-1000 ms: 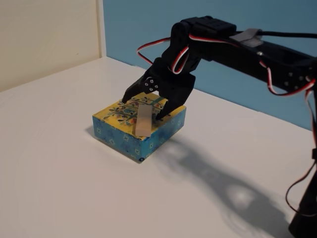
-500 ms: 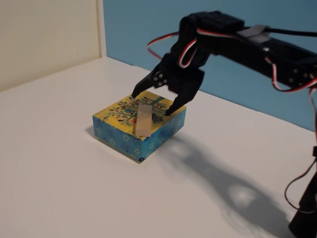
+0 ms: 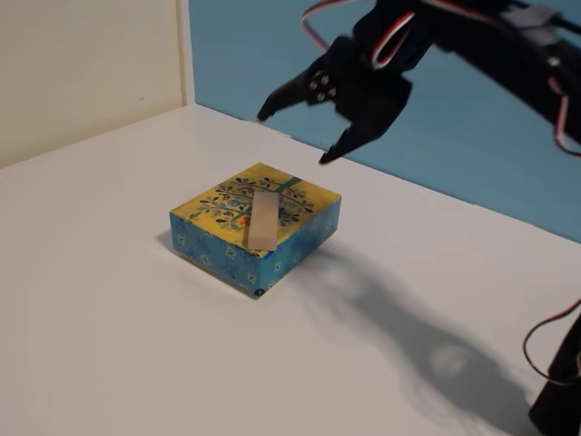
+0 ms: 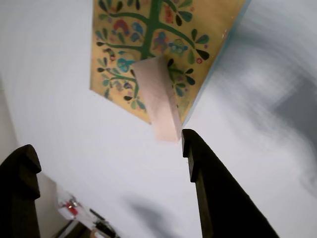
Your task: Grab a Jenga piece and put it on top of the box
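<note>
The box [image 3: 255, 227] with a yellow tree-patterned top and blue sides sits on the white table. The Jenga piece [image 3: 264, 219], a plain tan wooden block, lies flat on the box top, one end reaching the front edge. My gripper [image 3: 292, 136] hangs open and empty in the air above and behind the box, well clear of it. In the wrist view the box top [image 4: 163, 39] and the Jenga piece [image 4: 158, 96] show beyond my spread fingertips [image 4: 190, 144].
The white table [image 3: 127, 327] spreads wide around the box. A blue wall [image 3: 272, 54] and a cream wall [image 3: 91, 64] stand behind. The arm's base [image 3: 558, 400] and red-white cables are at the right edge.
My gripper has risen from the box top and moved back to the right, staying open. The Jenga piece stays lying on the box.
</note>
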